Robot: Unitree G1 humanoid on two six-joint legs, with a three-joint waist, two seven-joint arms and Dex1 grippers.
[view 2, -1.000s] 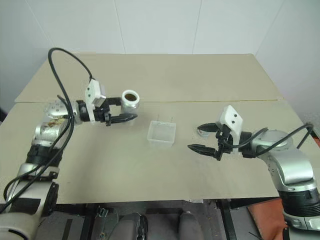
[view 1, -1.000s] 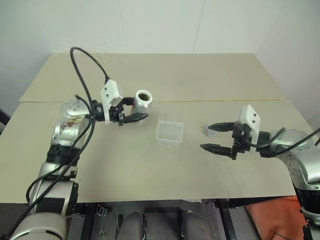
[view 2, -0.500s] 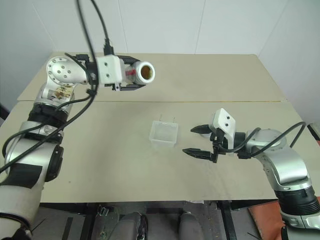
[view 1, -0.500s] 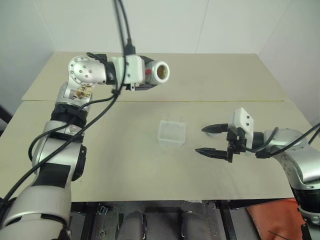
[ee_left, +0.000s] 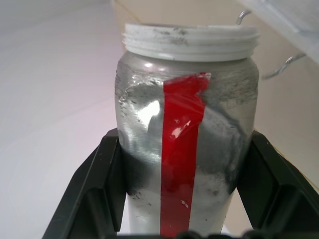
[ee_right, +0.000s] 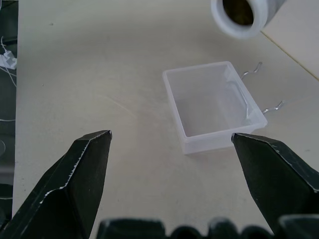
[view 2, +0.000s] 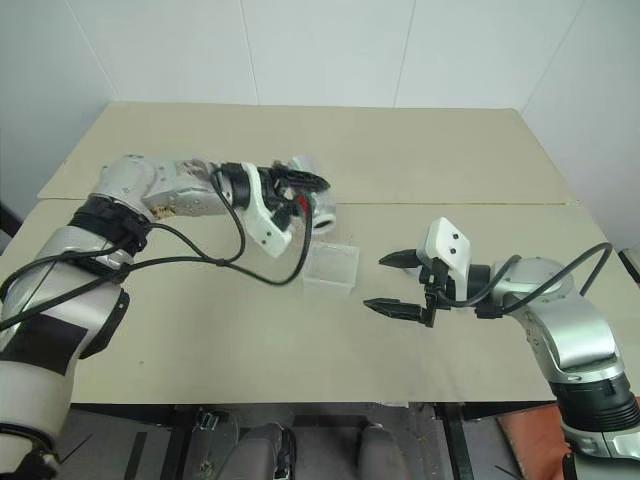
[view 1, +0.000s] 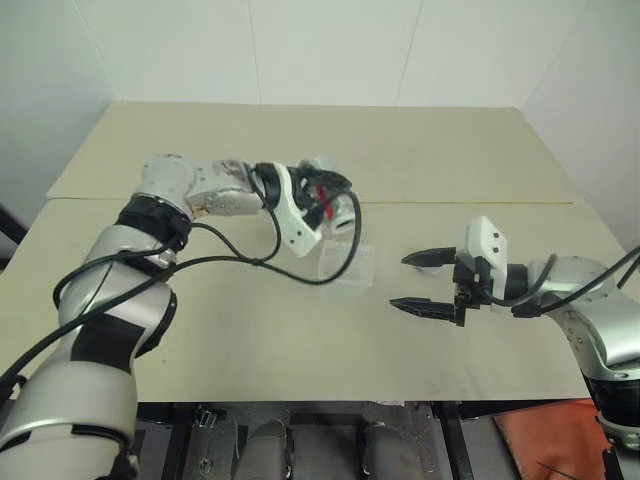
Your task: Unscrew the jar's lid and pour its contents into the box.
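**A:** Beige surface [view 1: 250, 330] with a seam running across it, white walls behind. From the head views, the left claw [view 1: 335, 200] is clenched around the jar [view 1: 343, 212], holding it tipped over in the air at the far-left corner of the box [view 1: 347, 266]. What do the wrist cams add?

**B:** Left wrist view gives the close-up you can't get from above: the jar [ee_left: 187, 144] sits pinched between the two black fingers [ee_left: 107, 184], a red tape stripe runs down its silvery side, and the white threaded neck is bare, no cap on it. A bit of the box edge and its wire clips peek in beyond the mouth.

**A:** And the right side?

**B:** The right claw [view 2: 390, 285] hangs released, fingers spread wide, gripping nothing, a little way right of the box. Its own camera looks between the fingertips [ee_right: 84, 159] straight into the box [ee_right: 212, 107], and the bottom looks bare. The jar's open mouth [ee_right: 239, 15] hovers just past the far corner, dark inside.

**A:** Lid?

**B:** On the table, peeking out from under the right claw's far finger.
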